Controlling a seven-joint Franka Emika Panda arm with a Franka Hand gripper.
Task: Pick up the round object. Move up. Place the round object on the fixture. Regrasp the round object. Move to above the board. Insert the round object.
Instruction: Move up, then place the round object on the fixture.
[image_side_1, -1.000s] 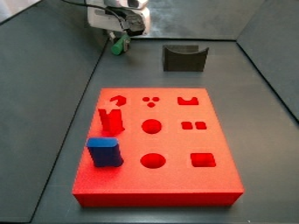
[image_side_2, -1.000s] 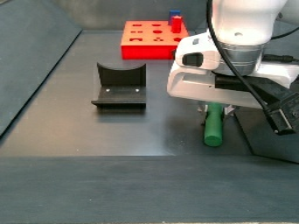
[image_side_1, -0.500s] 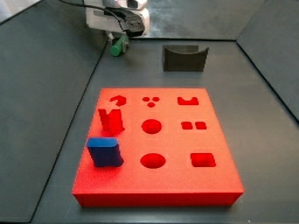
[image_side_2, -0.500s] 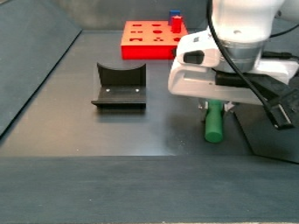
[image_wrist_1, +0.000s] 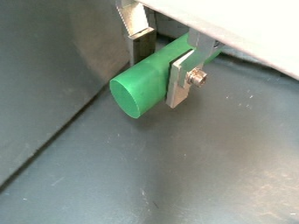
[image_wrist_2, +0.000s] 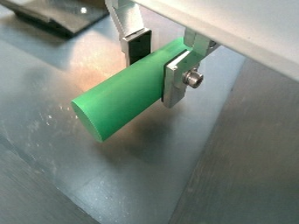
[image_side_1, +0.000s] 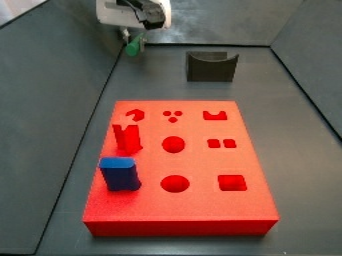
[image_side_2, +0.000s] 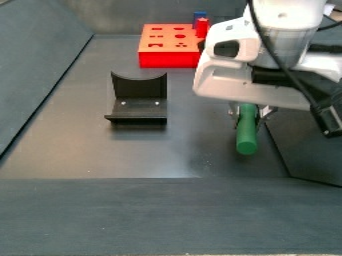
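My gripper (image_wrist_1: 162, 66) is shut on the green round object (image_wrist_1: 142, 85), which lies crosswise between the silver fingers and hangs just above the dark floor. Both wrist views show the grip (image_wrist_2: 158, 66), with most of the peg (image_wrist_2: 114, 107) sticking out to one side. In a side view the gripper (image_side_1: 134, 34) holds the peg (image_side_1: 134, 45) at the far left corner, left of the fixture (image_side_1: 210, 66). The red board (image_side_1: 174, 170) lies nearer the camera. In a side view the gripper (image_side_2: 249, 106) holds the peg (image_side_2: 247, 131) to the right of the fixture (image_side_2: 136, 97).
A blue block (image_side_1: 120, 173) stands in the board's near-left part; it also shows far off (image_side_2: 201, 22) on the board (image_side_2: 167, 42). Dark walls enclose the floor, one close beside the peg. A corner of the fixture (image_wrist_2: 56, 14) shows in a wrist view.
The gripper has risen a little with the green peg in it; the peg has left the floor. The fixture, board and blue block have not moved.
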